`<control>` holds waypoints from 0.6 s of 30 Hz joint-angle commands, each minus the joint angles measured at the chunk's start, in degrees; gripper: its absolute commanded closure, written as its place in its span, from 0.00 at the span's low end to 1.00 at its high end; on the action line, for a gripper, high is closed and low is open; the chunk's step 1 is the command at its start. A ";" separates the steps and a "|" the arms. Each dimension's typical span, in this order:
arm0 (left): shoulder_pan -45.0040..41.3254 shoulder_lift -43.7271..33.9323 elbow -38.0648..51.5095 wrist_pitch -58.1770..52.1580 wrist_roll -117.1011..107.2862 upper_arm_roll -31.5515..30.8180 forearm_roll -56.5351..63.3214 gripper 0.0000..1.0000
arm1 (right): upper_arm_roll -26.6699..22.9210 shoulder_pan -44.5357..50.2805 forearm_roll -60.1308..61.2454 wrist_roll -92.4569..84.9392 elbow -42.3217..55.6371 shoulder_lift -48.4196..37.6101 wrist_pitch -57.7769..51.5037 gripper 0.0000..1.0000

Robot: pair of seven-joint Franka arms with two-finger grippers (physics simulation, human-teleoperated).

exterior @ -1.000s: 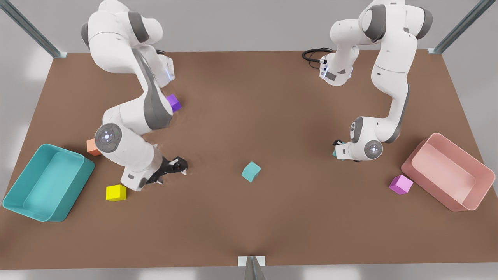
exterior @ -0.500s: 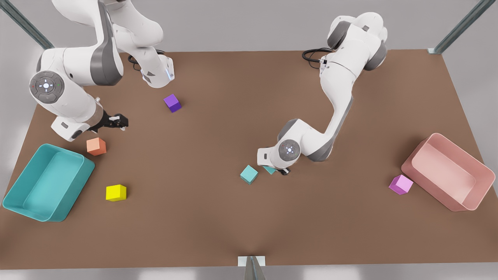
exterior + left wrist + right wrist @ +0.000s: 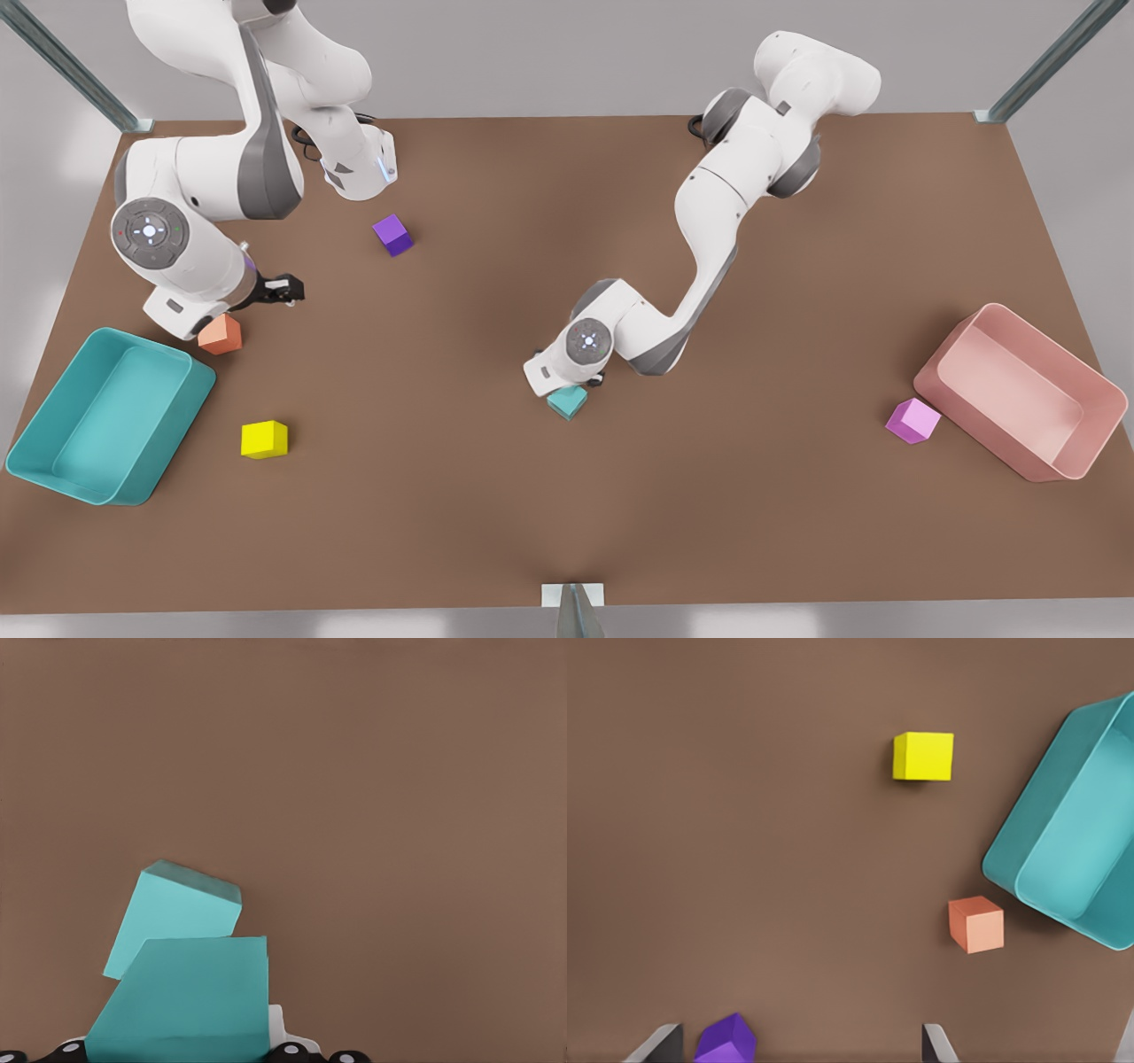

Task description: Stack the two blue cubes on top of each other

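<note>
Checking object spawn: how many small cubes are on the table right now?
6. Teal cube at centre, second teal cube in the left hand over it, purple, orange, yellow, pink by the pink bin.

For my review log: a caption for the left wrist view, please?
Left end effector carries one blue cube just above the second blue cube on the brown table.

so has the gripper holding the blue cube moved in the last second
Yes. The left gripper has carried its held blue cube toward the front view's left, away from the pink bin, and now hangs over the other blue cube.
</note>
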 commanded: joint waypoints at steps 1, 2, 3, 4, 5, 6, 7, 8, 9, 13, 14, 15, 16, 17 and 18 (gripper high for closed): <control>0.35 0.91 1.41 1.28 -26.72 0.10 -0.68 0.46 | 0.01 0.02 0.01 0.70 0.05 0.25 -0.27 0.00; 0.44 1.35 1.41 1.63 -26.63 0.10 -0.59 0.46 | 0.01 0.02 0.01 0.61 0.05 0.25 -0.27 0.00; 0.53 1.35 1.32 2.34 -26.55 0.10 -0.68 0.46 | 0.01 0.02 0.01 0.61 0.05 0.33 -0.27 0.00; 1.06 1.35 1.06 2.16 -26.63 0.01 -0.68 0.46 | 0.01 0.02 0.01 0.61 0.05 0.33 -0.27 0.00; 1.06 1.35 0.97 1.99 -26.63 -0.08 -0.68 0.46 | 0.01 0.02 0.01 0.61 0.05 0.33 -0.27 0.00; 1.06 1.35 0.88 1.37 -26.63 -0.08 -0.68 0.46 | -0.07 0.02 0.01 0.61 0.05 0.33 -0.27 0.00; 1.05 1.35 0.71 1.02 -26.63 -0.16 -0.76 0.45 | -0.08 0.11 0.01 0.61 0.05 0.42 -0.27 0.00; 0.97 1.35 0.71 0.23 -26.63 -0.16 -0.76 0.44 | 0.01 0.11 0.01 0.53 0.05 0.42 -0.27 0.00; 0.88 1.35 0.71 0.23 -26.63 -0.17 -0.76 0.22 | -0.07 0.11 0.01 0.61 0.05 0.42 -0.27 0.00; 0.70 1.79 0.71 0.23 -26.63 -0.25 -0.68 0.00 | -0.08 0.11 0.10 0.53 0.05 0.51 -0.18 0.00; 0.70 1.79 0.71 0.23 -26.63 -0.25 -0.68 0.00 | -0.08 0.11 0.10 0.53 0.05 0.60 -0.18 0.00; 0.70 1.79 0.71 0.23 -26.63 -0.25 -0.68 0.00 | -0.08 0.11 0.19 0.35 0.13 0.77 -0.18 0.00; 0.70 1.53 0.71 -0.03 -26.63 -0.25 -0.68 0.00 | -0.08 0.11 0.27 0.26 0.13 0.77 -0.09 0.00; 0.70 1.09 0.79 -1.96 -26.63 -0.43 -0.59 0.00 | -0.08 0.11 0.27 0.17 0.13 0.77 -0.09 0.00; 0.70 0.74 0.88 -4.68 -26.72 -0.52 -0.59 0.00 | -0.16 0.11 0.36 0.09 0.22 0.77 -0.09 0.00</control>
